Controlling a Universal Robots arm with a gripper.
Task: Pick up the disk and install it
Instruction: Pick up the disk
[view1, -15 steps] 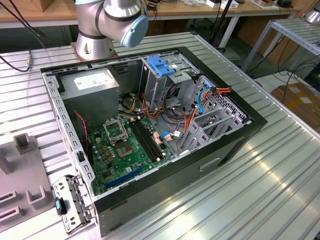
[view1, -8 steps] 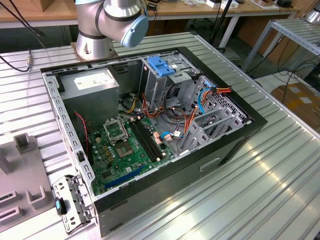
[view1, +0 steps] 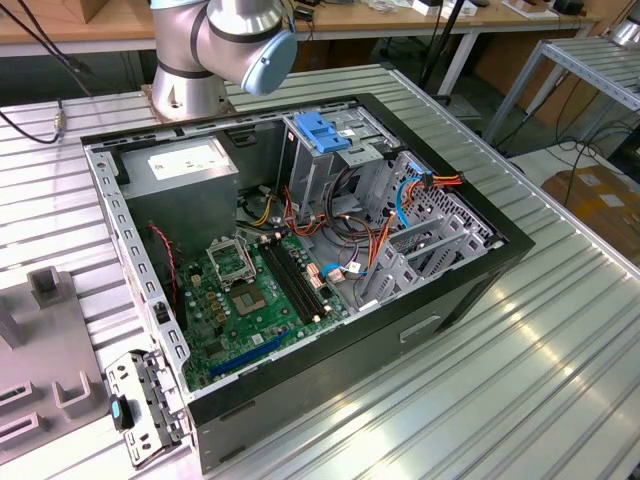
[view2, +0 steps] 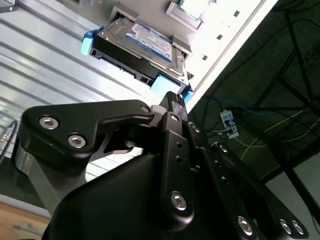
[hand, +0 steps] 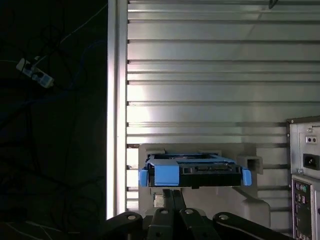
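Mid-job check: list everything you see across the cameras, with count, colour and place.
disk: one, silver-grey with blue rails, seated on the holder.
holder: one, grey, on the table near its edge.
computer case: one, black, open, on the table.
power supply: one, grey with white sticker, inside the case.
circuit board: one, green, on the case floor.
cage: one, metal with blue top, upright inside the case.
cables: several, red, orange, blue, beside the cage.
table: one, silver ribbed metal, under everything.
arm: one, silver with blue cap, behind the case.
tool: one, black, shut, at the disk's near edge; contact unclear.
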